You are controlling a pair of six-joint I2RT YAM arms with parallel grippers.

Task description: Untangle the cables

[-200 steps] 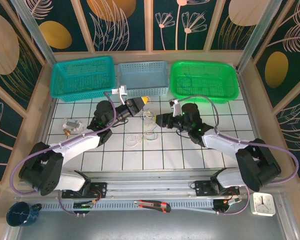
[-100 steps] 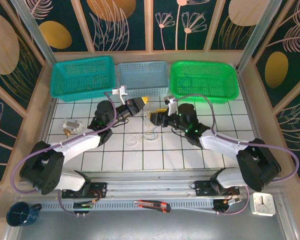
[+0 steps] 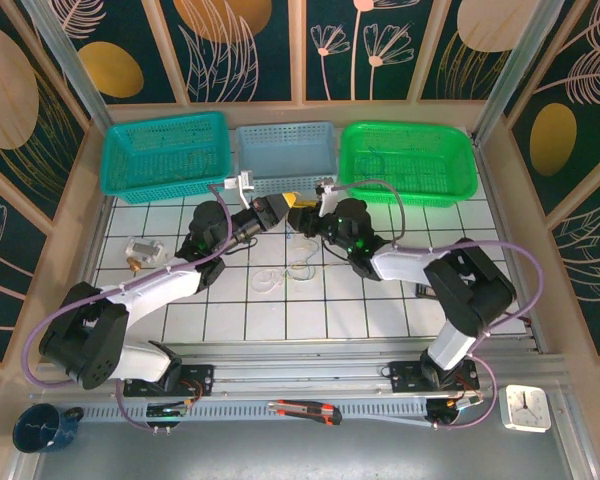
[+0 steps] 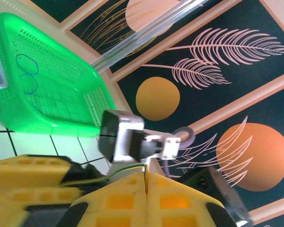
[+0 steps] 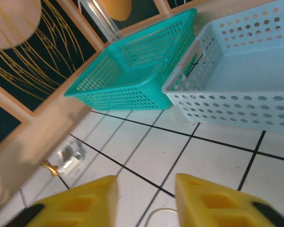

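Early: cables (image 3: 296, 266) one clump on tiles (image 3: 230, 320), none separated; left gripper (image 4: 146, 182) shut on a strand, right gripper (image 5: 146, 187) part-open, empty.

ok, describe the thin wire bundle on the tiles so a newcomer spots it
Start at the pale blue perforated plastic basket, the middle of three along the far edge of the white tiled tabletop. In front of it a bundle of thin looped wires sits on the tiles. Unlike the thick purple cables along the arms, these are hair-thin yellowish and whitish loops.
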